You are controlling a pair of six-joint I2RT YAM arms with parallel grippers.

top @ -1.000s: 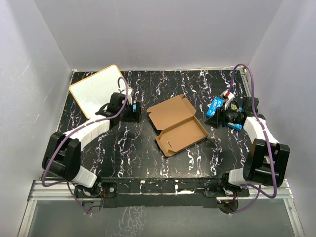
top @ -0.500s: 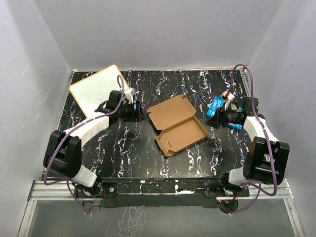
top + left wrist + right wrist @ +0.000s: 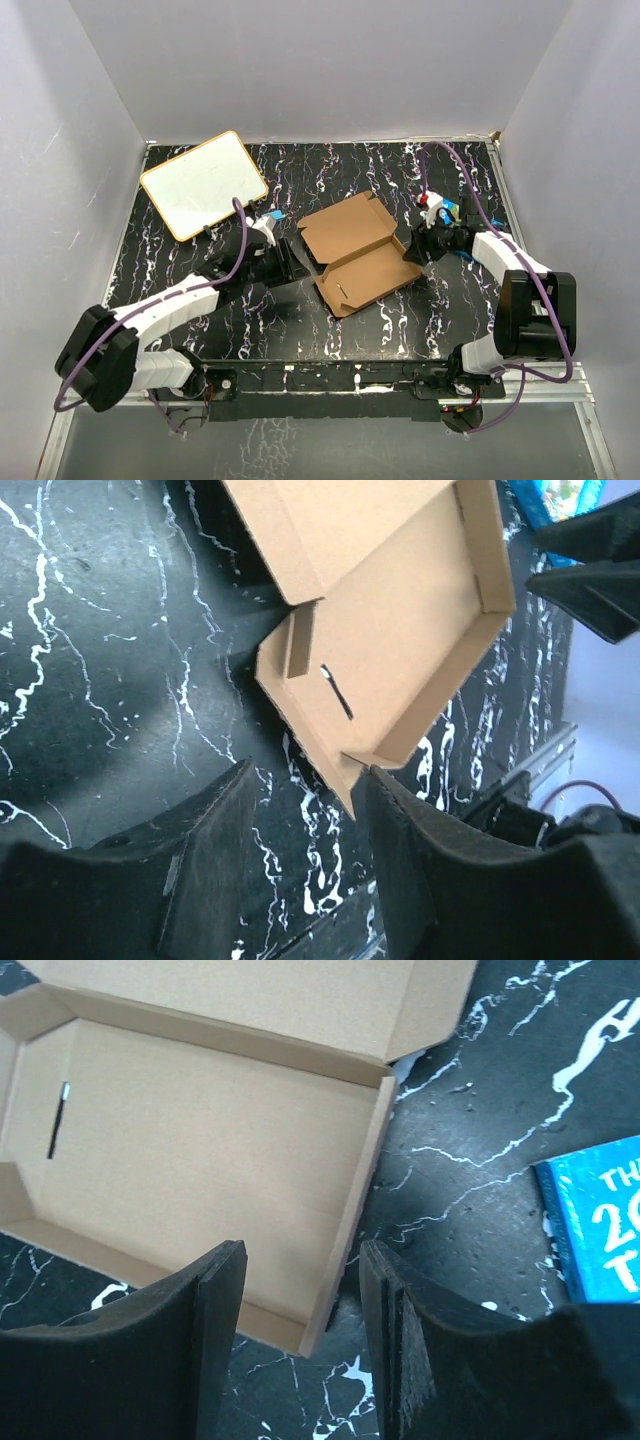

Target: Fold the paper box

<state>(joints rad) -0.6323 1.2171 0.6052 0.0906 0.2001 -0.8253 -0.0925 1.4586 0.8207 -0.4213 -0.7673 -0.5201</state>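
We see the plain paper box (image 3: 358, 253) lying open mid-table (image 3: 350, 170), between our left fingers (image 3: 215, 860) and right fingers (image 3: 395, 1330), both about half open. The blue box (image 3: 600, 1220) nearby shows white lettering, "TH" and "20", cut off.

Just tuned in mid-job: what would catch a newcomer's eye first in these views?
The brown paper box lies open and partly folded in the middle of the black marbled table. The arms flank it: the left gripper and the right gripper are both open, each pointing at a box edge. A white board with an orange rim lies at the far left.
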